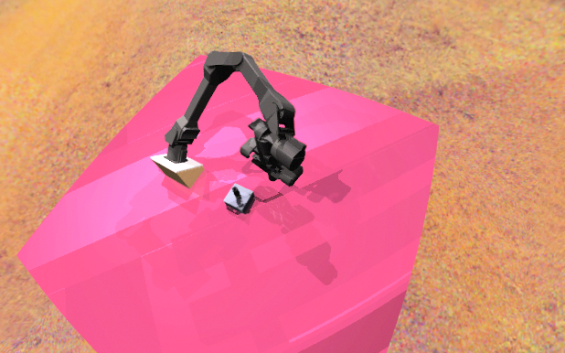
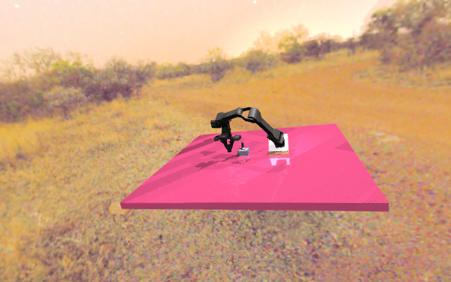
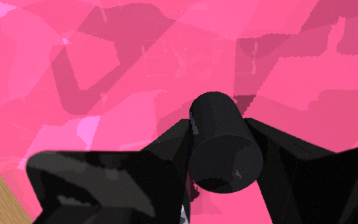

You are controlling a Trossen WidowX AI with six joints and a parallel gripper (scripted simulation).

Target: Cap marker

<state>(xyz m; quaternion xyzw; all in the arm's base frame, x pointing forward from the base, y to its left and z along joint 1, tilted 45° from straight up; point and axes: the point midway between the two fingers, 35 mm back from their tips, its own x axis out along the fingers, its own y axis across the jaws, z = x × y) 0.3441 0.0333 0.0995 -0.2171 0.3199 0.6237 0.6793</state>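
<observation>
The black cap (image 3: pixel 226 162) stands out between the fingertips in the wrist view. My gripper (image 3: pixel 215 126) (image 2: pixel 229 150) is shut on it and points down, a little above the table; in the top view the arm hides the fingertips and cap. The dark marker (image 1: pixel 237 194) (image 2: pixel 242 145) stands upright in the pale grey holder block (image 1: pixel 230 200) (image 2: pixel 244 152). The gripper is beside the block, to its left in the exterior view and up and right of it in the top view. In the wrist view only a pale sliver of the block shows at the bottom edge.
The arm's base stands on a white-topped mount with wooden sides (image 1: pixel 186 176) (image 3: pixel 5 200), on the other side of the holder block from the gripper in the exterior view. The glossy pink table (image 1: pixel 357 206) (image 2: pixel 303 183) carries shadows and reflections.
</observation>
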